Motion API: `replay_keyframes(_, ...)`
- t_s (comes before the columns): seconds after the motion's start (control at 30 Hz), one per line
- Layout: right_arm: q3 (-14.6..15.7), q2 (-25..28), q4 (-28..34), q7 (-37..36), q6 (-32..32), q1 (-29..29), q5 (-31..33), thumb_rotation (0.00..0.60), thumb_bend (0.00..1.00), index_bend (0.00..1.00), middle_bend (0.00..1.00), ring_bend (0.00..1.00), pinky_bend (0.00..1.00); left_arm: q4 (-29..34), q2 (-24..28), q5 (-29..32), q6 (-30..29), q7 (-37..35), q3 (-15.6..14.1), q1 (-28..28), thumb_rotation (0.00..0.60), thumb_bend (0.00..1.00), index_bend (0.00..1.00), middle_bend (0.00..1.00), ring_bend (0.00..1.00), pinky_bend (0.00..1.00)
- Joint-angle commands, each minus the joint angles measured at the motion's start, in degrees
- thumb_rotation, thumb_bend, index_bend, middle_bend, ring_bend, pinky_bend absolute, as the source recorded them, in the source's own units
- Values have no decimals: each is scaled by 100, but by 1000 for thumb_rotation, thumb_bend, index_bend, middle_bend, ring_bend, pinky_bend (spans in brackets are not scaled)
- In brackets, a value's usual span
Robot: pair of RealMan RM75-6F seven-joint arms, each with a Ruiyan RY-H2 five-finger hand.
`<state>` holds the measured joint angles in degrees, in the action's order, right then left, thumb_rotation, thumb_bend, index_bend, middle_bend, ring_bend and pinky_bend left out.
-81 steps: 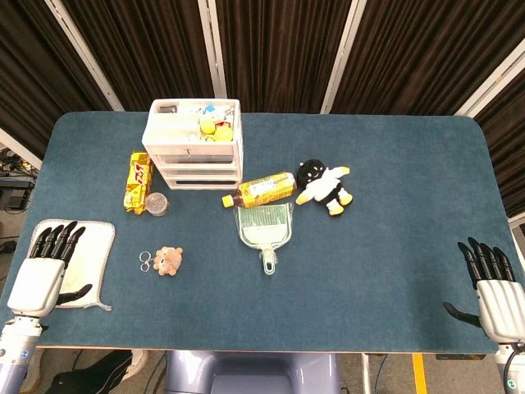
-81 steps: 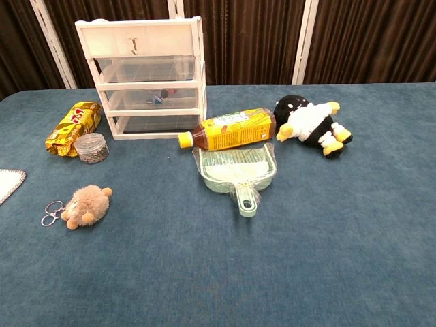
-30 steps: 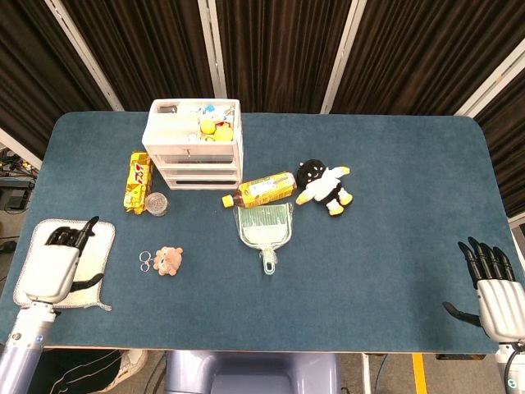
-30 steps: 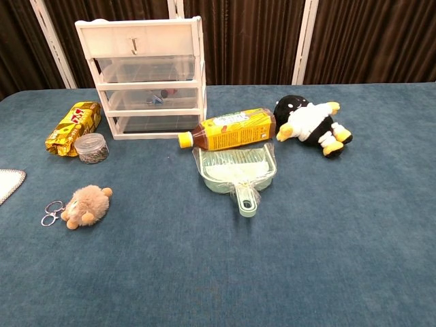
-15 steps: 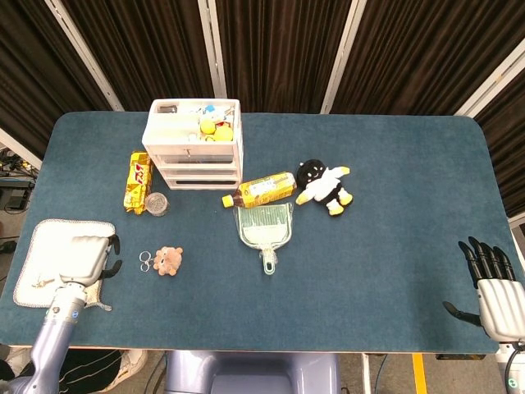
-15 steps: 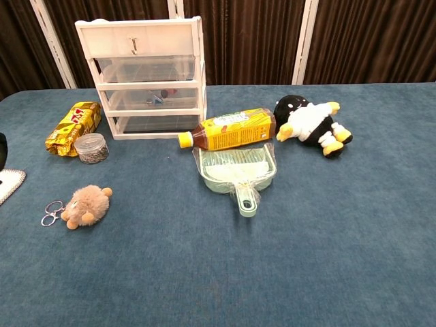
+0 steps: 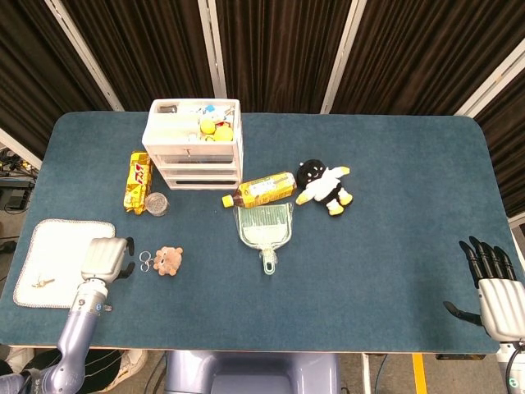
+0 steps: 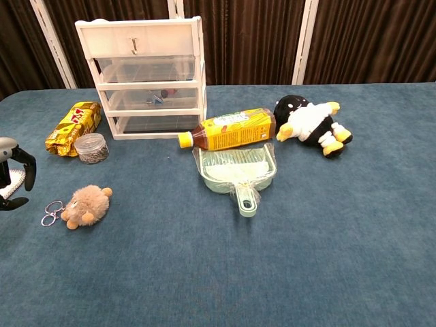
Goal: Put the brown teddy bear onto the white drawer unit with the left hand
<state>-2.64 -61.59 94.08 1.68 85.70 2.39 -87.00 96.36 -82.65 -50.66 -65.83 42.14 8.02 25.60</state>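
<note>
Two hands: both in the head view, neither holding anything.
Left hand [image 7: 105,258]: low over the table [image 7: 394,197], just left of the bear, fingers curled downward with a gap between them and the thumb; the chest view shows its dark fingers and part of its grey back at the left edge.
Right hand [image 7: 496,300]: at the table's near right corner, fingers straight and slightly apart, well away from everything.
Bear [image 7: 168,260]: lying on the table in front of the drawers, a metal ring [image 7: 144,261] touching its left side, between it and the left hand.
Drawers [image 7: 194,144]: at the back left, small items on the top.
Cloth [image 7: 56,261]: white, flat at the near left edge, just left of the left hand.
Snack pack [image 7: 139,180] and jar [image 7: 157,203]: left of the drawers, side by side.
Bottle [image 7: 261,190]: lying on its side, right of the drawers.
Dustpan [image 7: 264,230]: just in front of the bottle.
Penguin toy [image 7: 323,185]: right of the bottle.
</note>
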Motion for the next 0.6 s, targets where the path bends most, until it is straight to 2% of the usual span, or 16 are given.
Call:
replay_keyframes(0.03, -1, 2, 1, -6, 8, -3, -1, 600, 0, 0, 0, 0, 0, -107, -114, 158, 11, 72, 7, 90, 600, 364, 502, 1000, 896, 743)
replay_keyframes(0.6, -3, 11, 16, -24, 9, -6, 7, 600, 0, 0, 0, 0, 0, -547, -606, 598, 12, 209, -186, 284, 600, 365, 493, 1000, 894, 743)
